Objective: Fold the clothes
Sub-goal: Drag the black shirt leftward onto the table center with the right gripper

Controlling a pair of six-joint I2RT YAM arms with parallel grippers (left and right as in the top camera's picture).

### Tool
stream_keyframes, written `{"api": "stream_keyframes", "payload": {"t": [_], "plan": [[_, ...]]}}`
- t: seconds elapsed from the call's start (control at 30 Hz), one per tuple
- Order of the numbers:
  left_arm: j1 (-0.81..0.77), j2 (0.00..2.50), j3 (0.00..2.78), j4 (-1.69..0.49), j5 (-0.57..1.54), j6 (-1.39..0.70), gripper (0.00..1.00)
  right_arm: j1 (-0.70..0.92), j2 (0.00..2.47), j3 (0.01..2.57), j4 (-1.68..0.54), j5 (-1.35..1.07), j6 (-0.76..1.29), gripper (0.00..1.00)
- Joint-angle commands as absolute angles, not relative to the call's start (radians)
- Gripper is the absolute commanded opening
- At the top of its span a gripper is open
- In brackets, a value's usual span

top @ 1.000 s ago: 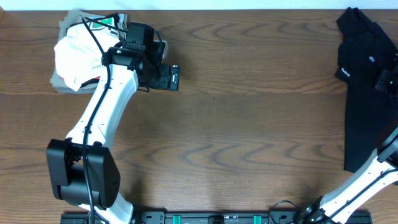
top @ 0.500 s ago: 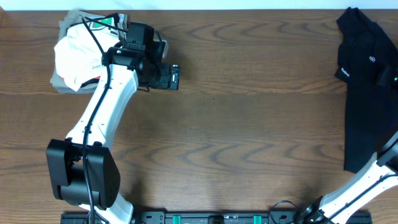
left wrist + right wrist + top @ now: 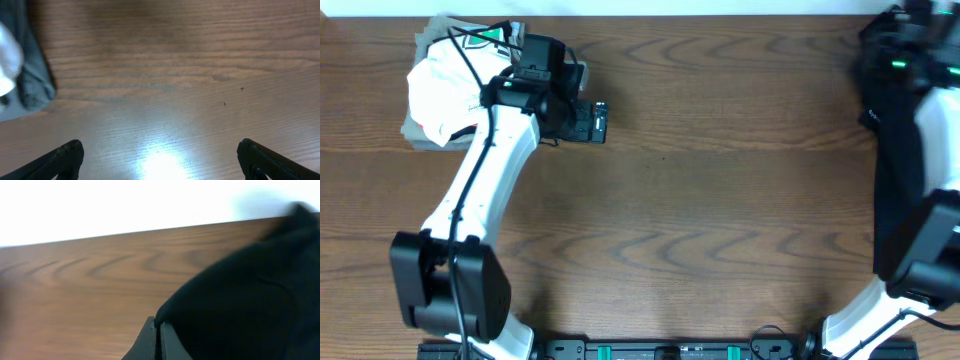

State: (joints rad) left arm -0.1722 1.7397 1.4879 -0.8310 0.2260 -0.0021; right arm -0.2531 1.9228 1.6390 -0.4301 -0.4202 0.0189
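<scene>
On brown wood-grain table, black cloth garment running top-to-bottom down frame's right edge, just beside right gripper, jaws together; left gripper, jaws apart, far upper left.

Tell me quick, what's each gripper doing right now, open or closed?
Left gripper: open, holding nothing.
Right gripper: closed, apparently pinching the edge of the black garment.
</scene>
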Motion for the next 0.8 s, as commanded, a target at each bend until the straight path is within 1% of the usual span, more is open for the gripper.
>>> {"api": "stream_keyframes", "payload": {"t": [0.0, 0.2, 0.4, 0.63, 0.67, 0.7, 0.77], "plan": [[-0.136, 1.649, 1.51, -0.849, 0.224, 0.007, 0.99, -0.117, 1.92, 1.645, -0.422, -0.452, 0.075, 0.01], [-0.052, 1.545, 1.51, -0.883, 0.224, 0.007, 0.99, 0.12, 1.931, 1.645, -0.365, -0.377, 0.121, 0.01], [0.019, 1.513, 1.51, -0.914, 0.224, 0.008, 0.99, 0.321, 1.99, 1.645, -0.262, -0.304, 0.164, 0.01], [0.034, 1.517, 1.509, -0.953, 0.224, 0.052, 0.99, 0.449, 2.086, 1.645, -0.211, -0.303, 0.209, 0.01], [0.034, 1.517, 1.509, -0.953, 0.224, 0.052, 0.99, 0.458, 2.093, 1.645, -0.212, -0.305, 0.21, 0.03], [0.033, 1.517, 1.509, -0.954, 0.224, 0.052, 0.99, 0.471, 2.098, 1.645, -0.214, -0.314, 0.209, 0.08], [0.033, 1.517, 1.509, -0.953, 0.224, 0.052, 0.99, 0.487, 2.101, 1.645, -0.221, -0.327, 0.208, 0.22]]}}
